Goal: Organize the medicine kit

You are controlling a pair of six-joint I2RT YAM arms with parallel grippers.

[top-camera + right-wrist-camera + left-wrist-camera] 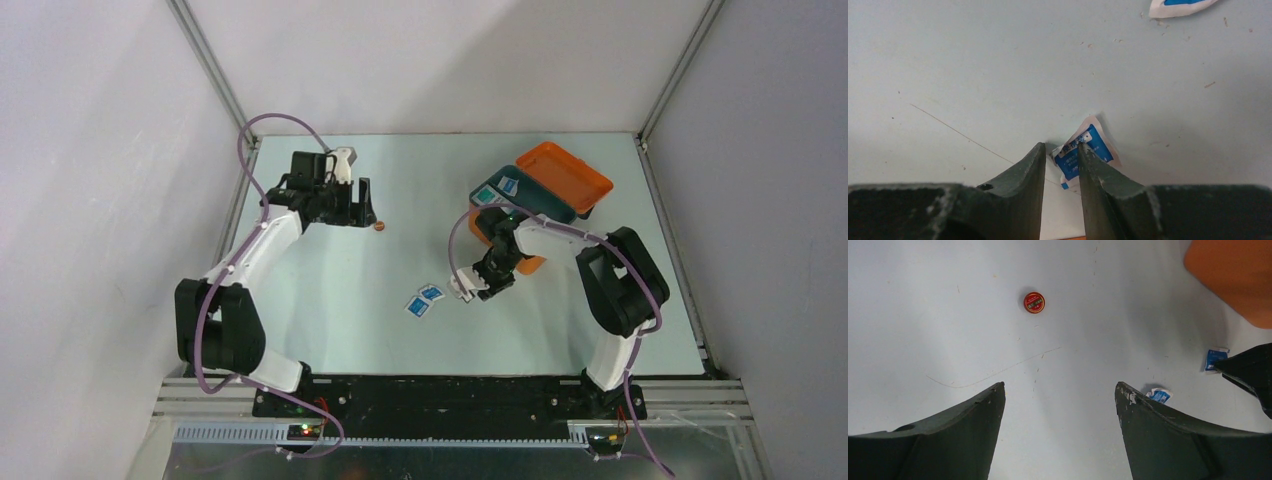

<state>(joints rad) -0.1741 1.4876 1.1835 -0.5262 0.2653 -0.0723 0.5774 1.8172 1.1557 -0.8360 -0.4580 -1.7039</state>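
The medicine kit (563, 176) sits at the far right of the tabletop (330, 300) with its orange lid thrown back. I can see the dark teal tray (540, 201) inside it. Two blue-and-white sachets (508, 186) already lie in the tray's left end.

The right arm crosses in front of the kit's near side and reaches down to the left of it. On my right wrist camera the right fingers (1030, 167) stand close together with only a narrow gap between them. A crumpled sachet (1095, 142) sits at their tips, part of it inside that gap and against the inner face of one finger. I cannot tell whether it is actually clamped or only lying between them. Another sachet (1178, 4) shows at the top edge of that view. From above I count two loose sachets (425, 300) lying side by side just left of those fingers.

Well apart, at the far left, the left fingers (973, 420) are spread wide and hold nothing. Bare tabletop shows between them. A small round red tin (1034, 302) lies ahead of them, untouched.
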